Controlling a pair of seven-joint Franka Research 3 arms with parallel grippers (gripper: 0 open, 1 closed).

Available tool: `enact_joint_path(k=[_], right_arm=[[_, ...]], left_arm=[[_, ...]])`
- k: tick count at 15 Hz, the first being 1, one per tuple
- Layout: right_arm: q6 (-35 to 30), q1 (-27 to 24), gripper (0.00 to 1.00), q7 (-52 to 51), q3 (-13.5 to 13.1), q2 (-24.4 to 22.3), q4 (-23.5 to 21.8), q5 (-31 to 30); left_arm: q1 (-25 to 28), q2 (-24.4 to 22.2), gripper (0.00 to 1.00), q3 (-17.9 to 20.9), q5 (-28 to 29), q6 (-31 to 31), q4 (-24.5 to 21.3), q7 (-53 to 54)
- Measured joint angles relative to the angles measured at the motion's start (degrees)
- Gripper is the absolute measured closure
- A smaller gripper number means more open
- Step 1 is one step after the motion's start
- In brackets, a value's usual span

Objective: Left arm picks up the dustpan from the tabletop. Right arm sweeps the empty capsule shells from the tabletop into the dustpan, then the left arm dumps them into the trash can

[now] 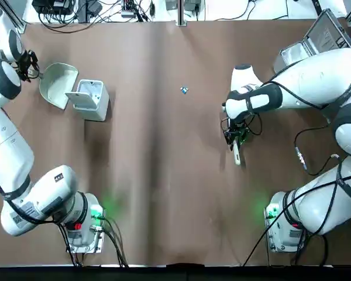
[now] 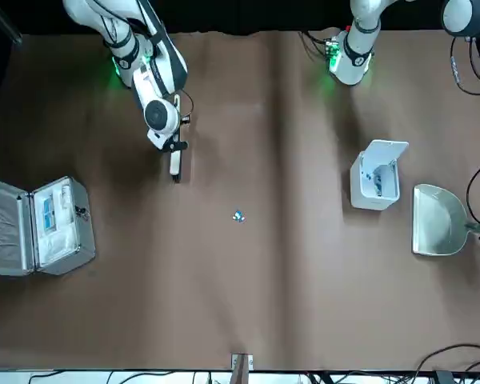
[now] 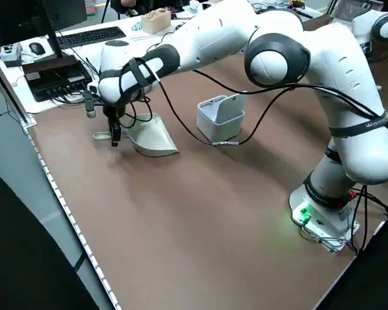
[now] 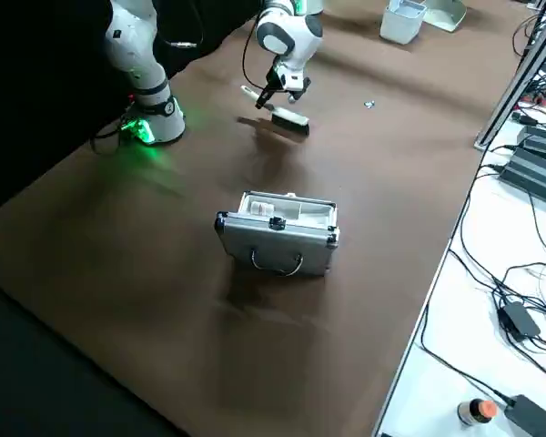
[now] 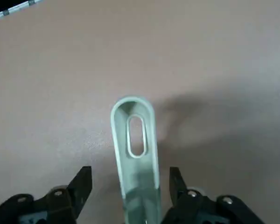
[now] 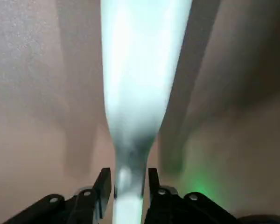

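Note:
The cream dustpan (image 1: 57,85) lies flat on the tabletop (image 1: 164,175) at the far left, beside the grey trash can (image 1: 90,99). My left gripper (image 5: 130,186) is open, with one finger on each side of the dustpan's thin handle (image 5: 134,140) and not touching it. One blue-and-white capsule shell (image 1: 184,89) lies near the table's middle. My right gripper (image 1: 234,134) is part open around the handle of a slim white brush (image 1: 237,154), to the right of the shell and nearer the bases. The brush (image 4: 287,118) rests on the table.
An open silver metal case (image 1: 316,41) lies at the far right. The trash can (image 2: 376,176) stands with its lid up and shows a few small blue-white bits inside. Cables run along the far edge, and both arm bases stand at the near edge.

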Motion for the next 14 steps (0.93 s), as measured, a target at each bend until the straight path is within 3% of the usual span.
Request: enact_joint_path(k=[9, 10, 14], right_arm=[[0.00, 0.01, 0.68, 0.00, 0.00, 0.02, 0.00, 0.00], [0.00, 0.01, 0.70, 0.00, 0.00, 0.02, 0.00, 0.00], [0.00, 0.02, 0.72, 0.00, -0.01, 0.02, -0.01, 0.00]], left_arm=[[0.31, 0.00, 0.46, 0.06, 0.00, 0.32, 0.22, -0.04], [0.31, 0.00, 0.64, 0.04, 0.00, 0.44, 0.32, -0.32], [0.13, -0.04, 0.67, -0.11, -0.01, 0.57, 0.53, -2.25]])
